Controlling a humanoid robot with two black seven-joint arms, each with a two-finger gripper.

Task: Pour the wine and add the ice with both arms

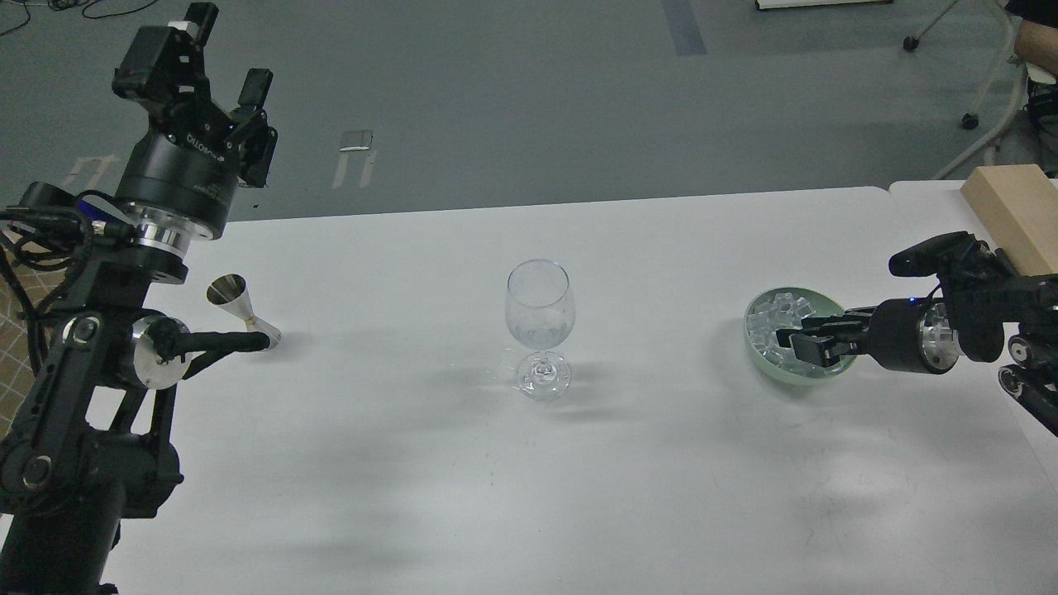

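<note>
On the white table (413, 463) a clear wine glass (539, 326) stood upright near the middle, its bowl looking empty. Well off to its right sat a pale green bowl (756, 351) heaped with the ice (770, 324), small glassy cubes. The right gripper (795, 345) reached in from the right edge, low and slanting down, with its tips over the near side of the bowl among the cubes. Its fingers were close together, but I could not tell whether they were clenched on a cube. At the far left, the left gripper (216, 59) was raised high above the table's back edge, its fingers spread apart and grasping nothing. Below it, beside the left arm, a small metal jigger (238, 306) stood upright on the table. A wooden block (1012, 211) rested at the far right.
</note>
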